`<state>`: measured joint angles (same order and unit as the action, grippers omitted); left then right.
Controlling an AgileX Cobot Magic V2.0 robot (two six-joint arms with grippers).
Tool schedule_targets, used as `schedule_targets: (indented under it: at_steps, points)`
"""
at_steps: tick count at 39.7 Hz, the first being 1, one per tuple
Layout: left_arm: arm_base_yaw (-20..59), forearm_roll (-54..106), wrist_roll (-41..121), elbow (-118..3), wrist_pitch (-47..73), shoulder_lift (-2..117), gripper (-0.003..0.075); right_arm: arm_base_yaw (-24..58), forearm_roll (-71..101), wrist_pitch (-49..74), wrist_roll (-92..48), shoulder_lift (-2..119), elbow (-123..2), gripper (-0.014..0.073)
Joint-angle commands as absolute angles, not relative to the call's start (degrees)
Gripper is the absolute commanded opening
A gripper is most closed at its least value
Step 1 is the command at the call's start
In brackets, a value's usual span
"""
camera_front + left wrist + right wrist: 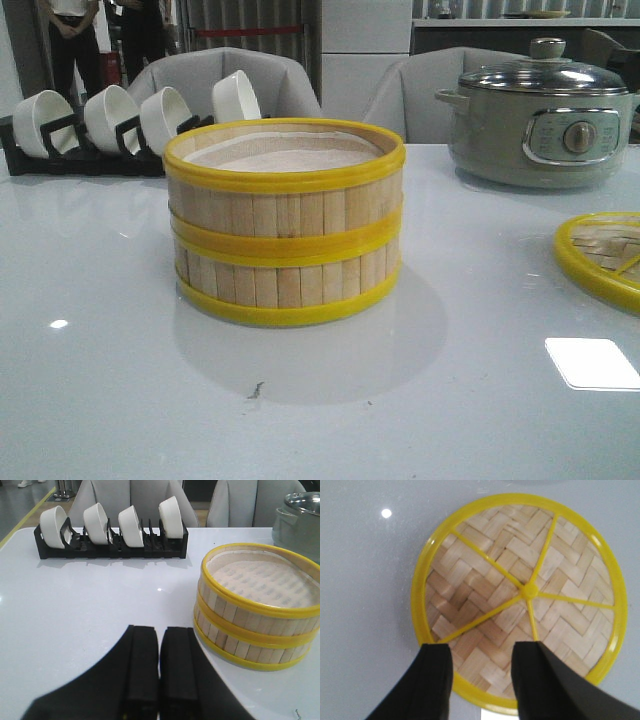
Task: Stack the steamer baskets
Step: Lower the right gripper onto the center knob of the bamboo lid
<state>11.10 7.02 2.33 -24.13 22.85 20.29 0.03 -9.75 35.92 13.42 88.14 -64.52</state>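
Two steamer baskets stand stacked at the table's middle: the upper basket (285,190) sits squarely on the lower basket (290,280). Both have pale slat walls and yellow rims, and a white liner shows inside the top one (262,582). In the left wrist view the stack (255,615) is just beside my left gripper (159,645), whose black fingers are shut with nothing between them. My right gripper (481,652) hangs open above the near rim of the flat woven lid (520,595), holding nothing. Only part of my right gripper shows in the front view.
A black rack with white bowls (130,125) stands at the back left. A grey-green electric pot with glass lid (540,115) stands at the back right. The woven lid (605,255) lies flat at the right edge of the table.
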Motion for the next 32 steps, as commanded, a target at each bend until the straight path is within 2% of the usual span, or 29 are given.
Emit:
schedule_targets:
  at_steps: [1,17,25,32]
  points:
    - [11.1,7.3,1.9,-25.8,17.7,20.6,0.0095,-0.9,-11.1,35.8,12.8,90.2,-71.5,0.0391]
    - [11.1,7.3,1.9,-25.8,17.7,20.6,0.0095,-0.8,-12.1,34.0,12.9,92.9,-74.0,0.0391]
    - [11.1,7.3,1.9,-25.8,17.7,20.6,0.0095,0.1,-5.8,32.4,12.8,93.0,-74.0,0.0391]
    - [11.1,7.3,1.9,-25.8,17.7,20.6,0.0095,-2.5,-5.9,33.8,11.6,93.3,-74.0,0.0391]
